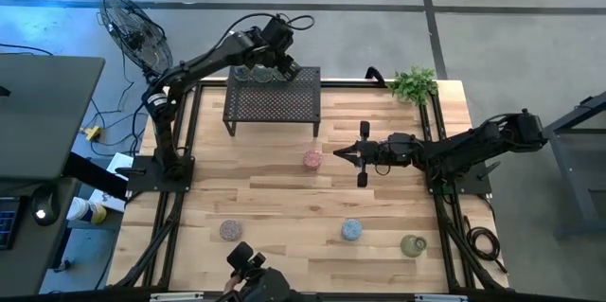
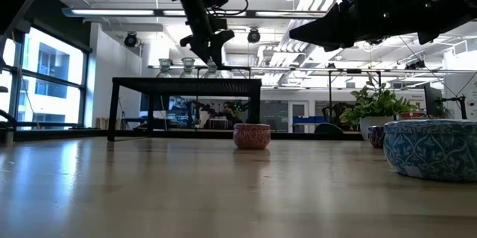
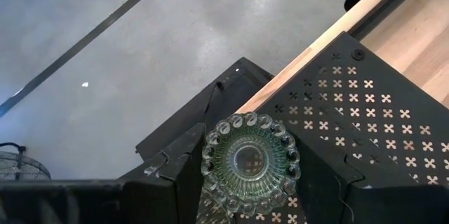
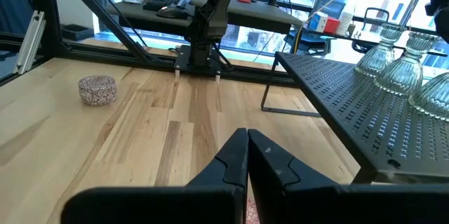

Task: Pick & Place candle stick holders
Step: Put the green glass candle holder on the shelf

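A black mesh rack [image 1: 275, 103] stands at the table's far side. Two clear-greenish glass holders [image 1: 241, 73] [image 1: 260, 73] stand on its top, by the far edge. My left gripper [image 1: 277, 67] is open over a third one [image 3: 250, 159], which stands upright on the rack by its far edge, a finger on either side of it. A pink cup [image 1: 312, 159], a mauve cup [image 1: 230, 230], a blue cup [image 1: 351, 230] and a greenish cup [image 1: 413, 244] rest on the table. My right gripper [image 1: 338, 153] is shut and empty, above the table just right of the pink cup.
A small green potted plant [image 1: 414, 82] stands at the far right corner. A black camera mount [image 1: 248, 269] sits at the near edge. A fan [image 1: 137, 32] and a desk stand off the table to the left. Bare wood lies between the rack and the near cups.
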`<state>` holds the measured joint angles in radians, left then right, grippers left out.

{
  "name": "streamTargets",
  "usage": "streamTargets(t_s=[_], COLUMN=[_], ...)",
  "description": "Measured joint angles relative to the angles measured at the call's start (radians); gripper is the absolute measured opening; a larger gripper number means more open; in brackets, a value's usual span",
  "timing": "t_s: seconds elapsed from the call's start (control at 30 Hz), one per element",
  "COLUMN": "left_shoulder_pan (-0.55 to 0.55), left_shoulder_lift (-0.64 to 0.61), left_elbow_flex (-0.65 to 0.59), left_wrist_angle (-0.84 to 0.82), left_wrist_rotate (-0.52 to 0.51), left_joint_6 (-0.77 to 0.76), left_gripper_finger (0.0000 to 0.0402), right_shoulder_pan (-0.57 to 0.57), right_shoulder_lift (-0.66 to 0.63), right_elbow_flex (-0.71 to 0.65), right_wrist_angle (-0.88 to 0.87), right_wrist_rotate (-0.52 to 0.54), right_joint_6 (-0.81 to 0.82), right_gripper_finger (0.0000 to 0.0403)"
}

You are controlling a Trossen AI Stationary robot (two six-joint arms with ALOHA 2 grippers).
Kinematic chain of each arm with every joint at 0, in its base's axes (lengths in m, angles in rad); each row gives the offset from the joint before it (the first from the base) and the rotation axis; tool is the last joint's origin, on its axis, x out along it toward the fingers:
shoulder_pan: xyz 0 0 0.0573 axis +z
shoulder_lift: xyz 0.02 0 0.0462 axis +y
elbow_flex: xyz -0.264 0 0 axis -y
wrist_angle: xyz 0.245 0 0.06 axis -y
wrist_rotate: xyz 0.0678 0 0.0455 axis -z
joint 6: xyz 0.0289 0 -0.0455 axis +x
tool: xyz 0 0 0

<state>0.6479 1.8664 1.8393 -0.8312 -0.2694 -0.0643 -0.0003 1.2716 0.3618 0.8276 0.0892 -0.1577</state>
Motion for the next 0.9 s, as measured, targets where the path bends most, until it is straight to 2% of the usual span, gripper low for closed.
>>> streamTargets(t_s=[0.27,0.67,0.9], left_shoulder_pan=[0.000,0.000,0.000], left_shoulder_lift=[0.000,0.000,0.006], left_elbow_flex=[0.000,0.000,-0.004], left_wrist_angle=[-0.002,-0.007,-0.024], left_wrist_rotate=[0.059,0.046,0.039], left_joint_6=[0.000,-0.001,0.001], left_gripper_finger=[0.0172,0.0174,0.0203], right_shoulder_pan=[0.000,0.000,0.000], right_shoulder_lift=[0.000,0.000,0.000], right_elbow_flex=[0.000,0.000,0.000], right_wrist_angle=[0.000,0.000,0.000], right_wrist_rotate=[0.000,0.000,-0.014], right_joint_6=[0.000,0.000,0.000], right_gripper_finger=[0.0002,0.0002,0.0002])
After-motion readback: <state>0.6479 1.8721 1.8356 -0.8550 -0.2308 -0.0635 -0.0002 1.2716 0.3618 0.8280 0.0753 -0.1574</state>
